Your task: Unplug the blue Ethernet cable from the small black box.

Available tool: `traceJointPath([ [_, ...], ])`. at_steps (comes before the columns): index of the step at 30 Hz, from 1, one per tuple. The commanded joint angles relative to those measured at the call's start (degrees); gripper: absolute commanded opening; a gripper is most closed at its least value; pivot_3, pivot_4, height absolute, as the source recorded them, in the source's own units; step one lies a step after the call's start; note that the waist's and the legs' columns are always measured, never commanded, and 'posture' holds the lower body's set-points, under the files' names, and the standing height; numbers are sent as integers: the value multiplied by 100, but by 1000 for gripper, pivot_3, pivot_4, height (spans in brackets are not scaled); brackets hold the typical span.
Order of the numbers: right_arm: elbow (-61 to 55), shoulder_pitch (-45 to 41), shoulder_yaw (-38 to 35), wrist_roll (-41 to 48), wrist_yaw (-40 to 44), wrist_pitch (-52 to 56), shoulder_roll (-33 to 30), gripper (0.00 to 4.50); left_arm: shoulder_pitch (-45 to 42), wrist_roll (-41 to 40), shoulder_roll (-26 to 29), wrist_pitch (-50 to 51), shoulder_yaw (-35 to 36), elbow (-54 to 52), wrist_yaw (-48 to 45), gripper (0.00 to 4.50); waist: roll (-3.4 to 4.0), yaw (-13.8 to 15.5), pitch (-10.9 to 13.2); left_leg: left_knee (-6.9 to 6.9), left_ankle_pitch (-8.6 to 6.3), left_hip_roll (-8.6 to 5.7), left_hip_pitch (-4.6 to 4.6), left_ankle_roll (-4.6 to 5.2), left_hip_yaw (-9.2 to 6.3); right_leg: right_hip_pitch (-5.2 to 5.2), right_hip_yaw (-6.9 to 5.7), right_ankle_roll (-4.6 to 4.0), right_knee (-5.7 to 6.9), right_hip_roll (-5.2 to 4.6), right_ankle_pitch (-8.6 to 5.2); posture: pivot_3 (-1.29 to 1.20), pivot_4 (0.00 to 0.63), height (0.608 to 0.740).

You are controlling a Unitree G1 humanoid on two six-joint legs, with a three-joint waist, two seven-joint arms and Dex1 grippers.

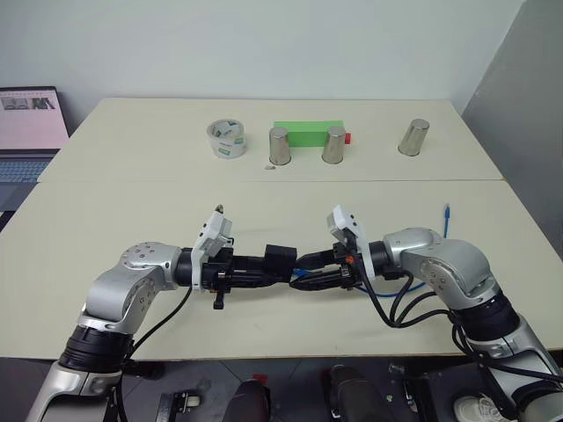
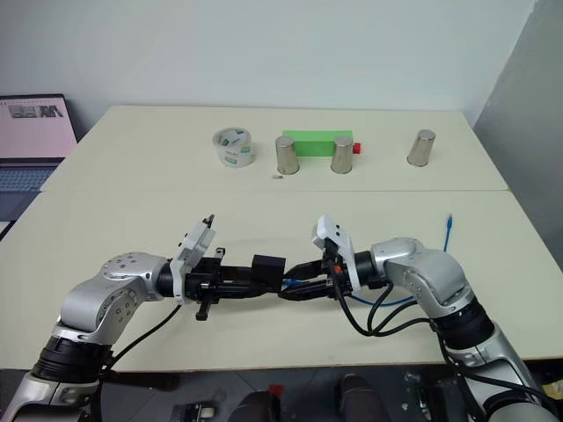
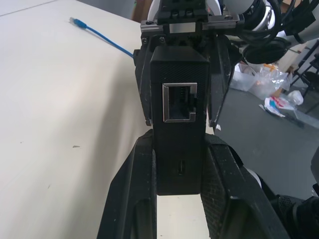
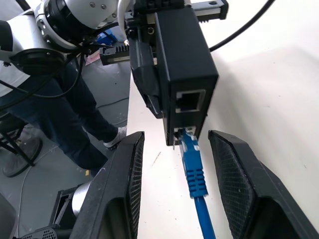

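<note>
A: Black plastic, squarish, held up over the near edge of the table (image 1: 106, 220) — is that the small black box (image 1: 280, 256)?

B: Yes. The left gripper (image 1: 274, 266) has its two fingers clamped on the box's sides, and in the left wrist view the box (image 3: 179, 119) sits squeezed between them with an open port facing out.

A: And the blue Ethernet cable (image 4: 195, 179)?

B: In the right wrist view its plug end lies right at the box's lower port, just under a second, open port. Whether the plug is seated in the port or only touching its mouth, I cannot tell. The cord runs back between the right gripper's fingers.

A: Is the right gripper (image 1: 308, 261) pinching it?

B: No. Its fingers (image 4: 122, 189) stand apart, one on each side of the plug, with a clear gap to the cord on both sides.

A: Where does the rest of the cable go?

B: It loops under the right arm, and its free plug end (image 1: 447, 211) lies flat on the table towards the right edge.

A: Anything else on the table?

B: Along the far side: a roll of tape (image 1: 227, 139), a green block (image 1: 306, 132) with two metal cups (image 1: 280, 146) in front of it, and a third metal cup (image 1: 413, 137) off to the right. A laptop (image 1: 26, 132) sits beyond the far left corner.
</note>
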Motion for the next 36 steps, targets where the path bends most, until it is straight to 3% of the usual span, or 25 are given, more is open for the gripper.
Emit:
traceJointPath([
  [1, -120, -36, -463, 229, -57, 14, 36, 2147, 107, -463, -31, 284, 506, -207, 233, 771, 0, 0, 0, 0, 0, 0, -1, 0, -1, -1, -1, 0, 1, 0, 0, 0, 150, 740],
  [13, -195, 138, -680, 552, -409, 299, 544, 2147, 294, -853, -218, 644, 597, -493, 409, 771, 0, 0, 0, 1, 0, 1, 1, 0, -2, 0, -1, 0, 5, 0, 0, 0, 150, 740],
  [35, -181, 246, -804, 735, -543, 425, 491, 2147, 216, -850, -262, 632, 661, -368, 535, 771, 0, 0, 0, -1, 0, 0, -1, 0, -1, 0, -1, 0, 0, 0, 0, 0, 150, 740],
  [36, -178, 249, -793, 719, -533, 413, 477, 1774, 218, -860, -269, 637, 666, -380, 547, 771, 0, 0, 0, -1, 0, 0, -1, 0, -1, 0, -1, 0, 0, 1, 0, 0, 150, 740],
])
